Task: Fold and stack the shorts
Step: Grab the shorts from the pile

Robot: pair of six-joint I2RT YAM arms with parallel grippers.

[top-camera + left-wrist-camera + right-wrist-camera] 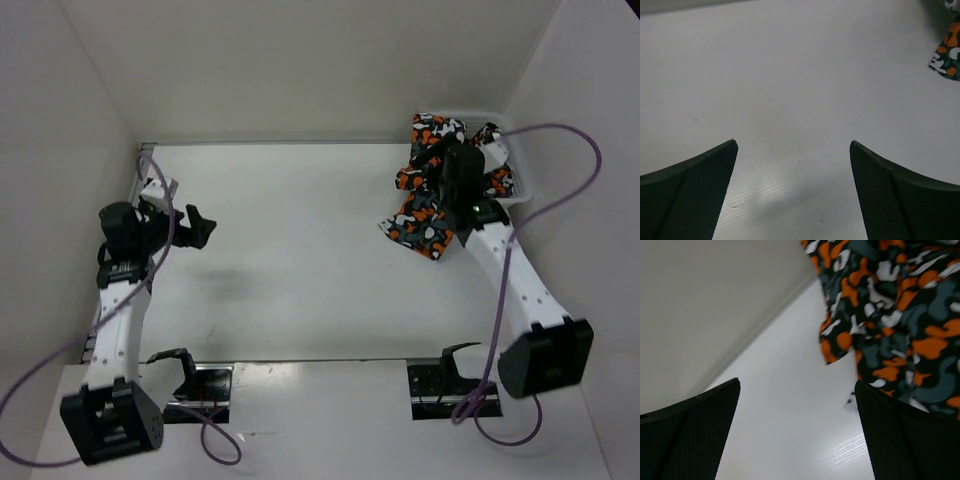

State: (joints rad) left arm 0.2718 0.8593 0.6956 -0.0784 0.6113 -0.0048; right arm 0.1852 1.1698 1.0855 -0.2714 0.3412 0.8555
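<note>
Shorts lie bunched, partly in the basket and partly spilled over its left rim onto the surface. Left end effector: jaws fully apart, empty, well left of the basket. Right end effector: jaws fully apart, empty, over the heap at the basket.

Risk: a grasp into the heap may pinch several layers or catch the basket, dragging it.

Long axis: from the basket toward its near left; the free corner points that way.
</note>
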